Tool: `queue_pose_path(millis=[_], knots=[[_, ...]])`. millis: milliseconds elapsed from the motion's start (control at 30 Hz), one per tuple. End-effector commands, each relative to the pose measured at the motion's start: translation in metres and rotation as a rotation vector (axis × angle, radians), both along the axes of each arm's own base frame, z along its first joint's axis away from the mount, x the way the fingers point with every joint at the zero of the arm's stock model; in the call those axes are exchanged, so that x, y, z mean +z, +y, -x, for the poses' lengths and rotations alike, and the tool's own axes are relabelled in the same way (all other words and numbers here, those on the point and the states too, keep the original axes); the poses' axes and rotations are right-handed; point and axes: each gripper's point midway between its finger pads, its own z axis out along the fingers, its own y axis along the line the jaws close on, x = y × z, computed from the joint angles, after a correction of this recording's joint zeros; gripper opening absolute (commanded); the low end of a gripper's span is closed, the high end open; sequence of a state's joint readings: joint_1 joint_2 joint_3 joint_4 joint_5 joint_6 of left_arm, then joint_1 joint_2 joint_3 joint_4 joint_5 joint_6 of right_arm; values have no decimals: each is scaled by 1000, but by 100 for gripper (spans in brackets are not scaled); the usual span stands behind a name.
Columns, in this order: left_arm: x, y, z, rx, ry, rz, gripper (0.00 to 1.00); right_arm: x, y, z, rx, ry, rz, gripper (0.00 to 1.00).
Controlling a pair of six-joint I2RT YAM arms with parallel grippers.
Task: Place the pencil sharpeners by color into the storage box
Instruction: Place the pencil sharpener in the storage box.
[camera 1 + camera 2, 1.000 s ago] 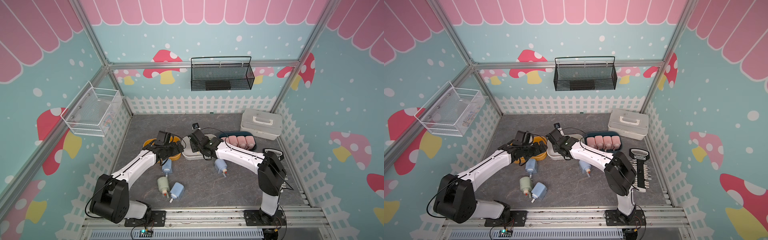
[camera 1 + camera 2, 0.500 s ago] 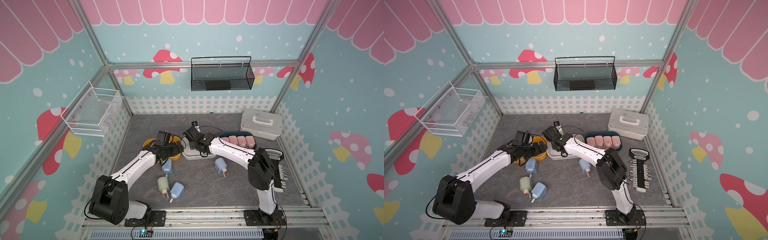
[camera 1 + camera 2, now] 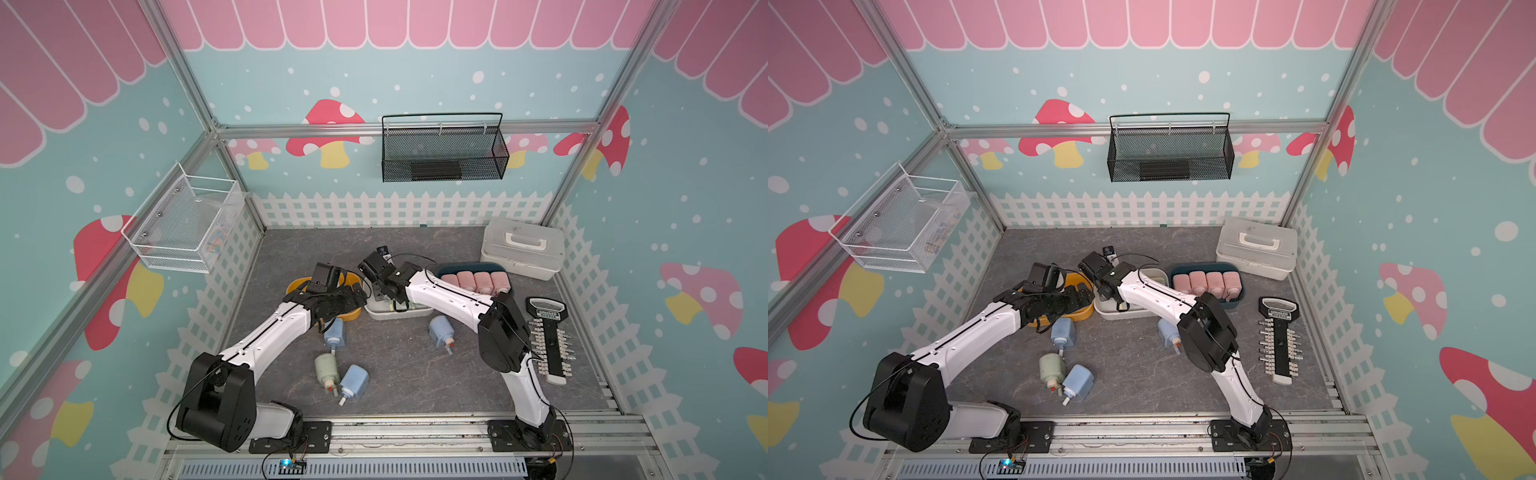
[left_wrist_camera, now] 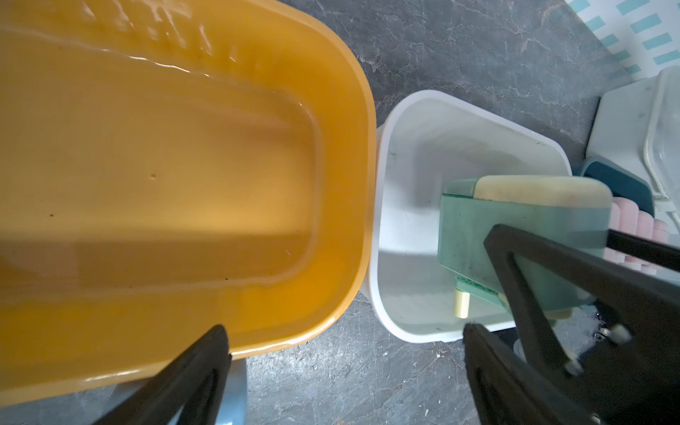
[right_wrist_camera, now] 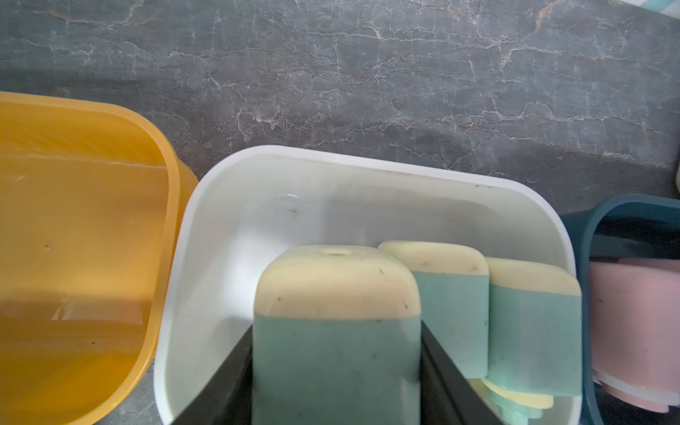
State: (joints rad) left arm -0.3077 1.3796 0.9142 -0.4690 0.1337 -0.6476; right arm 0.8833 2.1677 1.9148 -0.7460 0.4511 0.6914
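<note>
Right end effector (image 5: 336,331): I see it part-closed, its fingers clamped on both flanks of a green sharpener (image 5: 336,368), lower centre of the right wrist view.
Held sharpener, place: over the white bin (image 5: 368,158), just beside two stored green sharpeners (image 5: 452,305). I cannot tell whether it touches the bin floor.
Left end effector (image 4: 344,327): spread wide, holding nothing, over the yellow bin (image 4: 362,154) rim.
Pink sharpeners (image 3: 473,281): four in a row in the blue bin (image 3: 446,267), right of centre.
Loose on surface (image 3: 395,365): I count three blue sharpeners (image 3: 334,330) and one loose green sharpener (image 3: 325,368), lower centre.
</note>
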Motion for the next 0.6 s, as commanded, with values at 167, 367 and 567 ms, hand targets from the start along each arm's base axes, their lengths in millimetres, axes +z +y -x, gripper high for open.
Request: queue_pose_path(millis=[167,367,567], knots=[[1,3,3,1,-1,1,99,-10,4,-6,-33,21,58,1],[3,3,2,-1,-7,1,99,-20,9,-10,-39,31,62,6],[-1,1,1,-4,7,3,99,-32,6,-13,-42,28,108,7]])
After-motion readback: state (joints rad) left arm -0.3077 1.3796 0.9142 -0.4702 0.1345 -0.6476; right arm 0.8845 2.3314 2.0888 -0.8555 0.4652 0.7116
